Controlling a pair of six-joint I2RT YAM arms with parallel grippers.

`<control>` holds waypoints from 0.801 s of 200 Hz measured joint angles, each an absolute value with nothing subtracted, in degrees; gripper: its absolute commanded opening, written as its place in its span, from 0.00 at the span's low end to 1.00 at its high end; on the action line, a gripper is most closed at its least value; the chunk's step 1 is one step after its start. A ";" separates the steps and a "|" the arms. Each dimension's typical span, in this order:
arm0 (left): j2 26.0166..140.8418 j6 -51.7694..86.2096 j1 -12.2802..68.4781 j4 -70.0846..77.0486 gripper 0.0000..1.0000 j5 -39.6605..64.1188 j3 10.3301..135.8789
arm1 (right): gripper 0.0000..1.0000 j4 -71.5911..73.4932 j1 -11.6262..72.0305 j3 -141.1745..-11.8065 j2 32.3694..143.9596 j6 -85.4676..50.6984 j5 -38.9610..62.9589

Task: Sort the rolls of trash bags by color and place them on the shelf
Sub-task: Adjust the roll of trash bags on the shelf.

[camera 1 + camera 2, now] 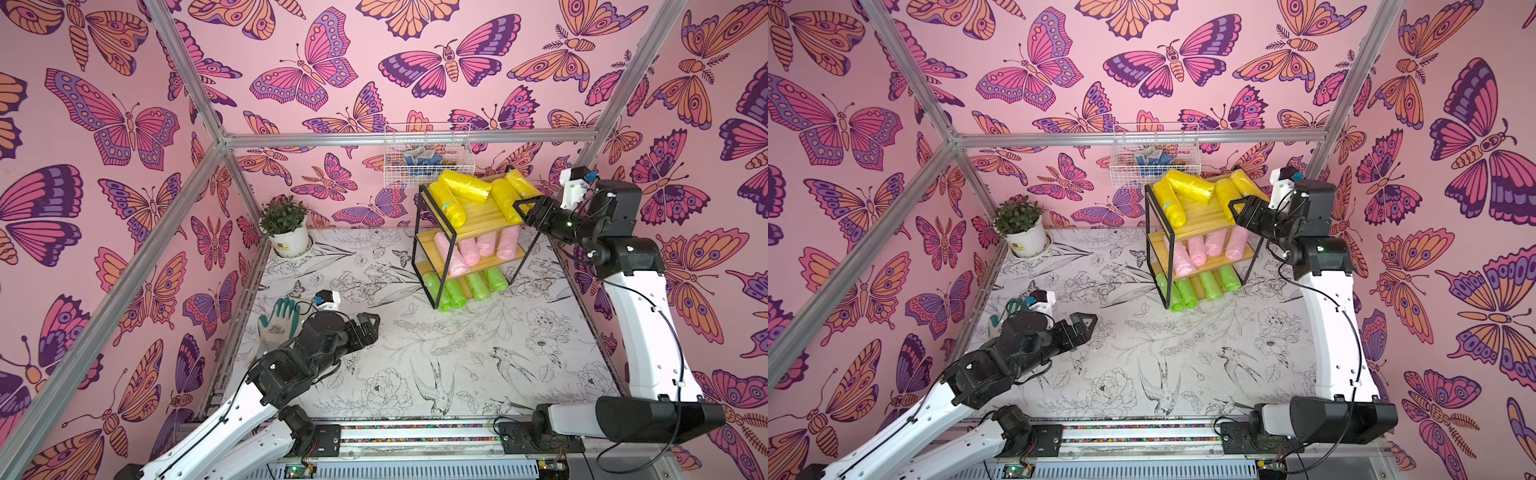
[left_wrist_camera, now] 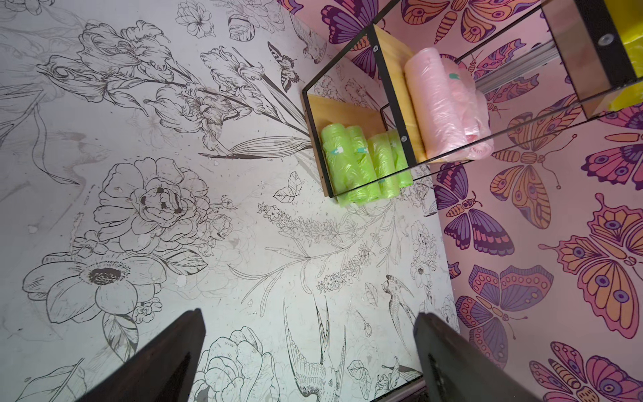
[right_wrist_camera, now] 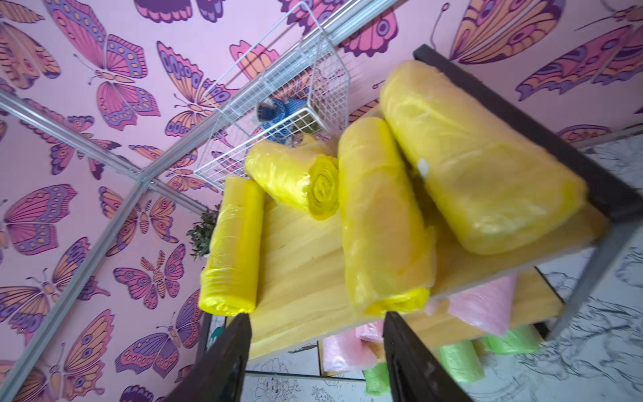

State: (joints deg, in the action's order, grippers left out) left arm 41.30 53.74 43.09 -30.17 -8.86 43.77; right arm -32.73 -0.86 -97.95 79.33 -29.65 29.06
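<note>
The shelf (image 1: 473, 218) stands near the far right corner of the table (image 1: 415, 353). It holds four yellow rolls (image 1: 465, 185) on its top board, four pink rolls (image 1: 469, 249) on the middle board and four green rolls (image 1: 478, 286) on the bottom. The right gripper (image 3: 315, 327) hangs at the top board's right edge, jaws apart, gripping nothing. The left gripper (image 1: 372, 328), spread wide and empty, hovers near the table's left edge beside a glove (image 1: 278, 320).

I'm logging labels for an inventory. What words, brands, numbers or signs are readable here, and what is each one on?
Nothing is legible in any view.
white plant pot: small dark mark, too small to read.
green rolls: small teal-and-white stickers, no readable print.
work glove: dark print near the cuff, too blurred to read.
</note>
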 measured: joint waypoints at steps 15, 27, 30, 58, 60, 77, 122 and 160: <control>41.12 53.76 43.09 -30.13 1.00 -8.69 43.66 | 0.63 -30.22 -0.40 -98.41 80.82 -30.24 32.64; 40.64 53.78 43.09 -30.13 1.00 -8.56 43.20 | 0.64 -29.02 0.27 -99.92 82.89 -30.63 34.92; 40.53 53.78 43.09 -30.15 1.00 -8.54 43.09 | 0.64 -28.62 0.49 -100.49 83.57 -30.63 35.51; 39.48 53.82 43.09 -30.48 1.00 -8.58 42.09 | 0.64 -26.57 1.93 -107.70 90.00 -31.24 39.31; 39.46 53.82 43.09 -30.50 1.00 -8.58 42.06 | 0.65 -26.46 2.02 -108.40 90.50 -31.27 39.55; 39.33 53.84 43.09 -30.55 1.00 -8.58 42.00 | 0.65 -25.06 2.42 -113.71 94.87 -31.33 41.12; 40.32 54.28 43.09 -31.35 1.00 -8.40 42.00 | 0.65 -24.69 2.50 -124.22 104.86 -31.07 42.72; 42.50 54.54 43.09 -31.77 1.00 -8.38 42.00 | 0.65 -28.12 2.68 -132.44 111.98 -29.93 42.72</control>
State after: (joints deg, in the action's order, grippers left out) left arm 42.50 54.54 43.09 -31.77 -8.38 42.00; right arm -28.12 2.68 -132.44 111.98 -29.93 42.72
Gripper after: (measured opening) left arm 0.998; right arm 0.653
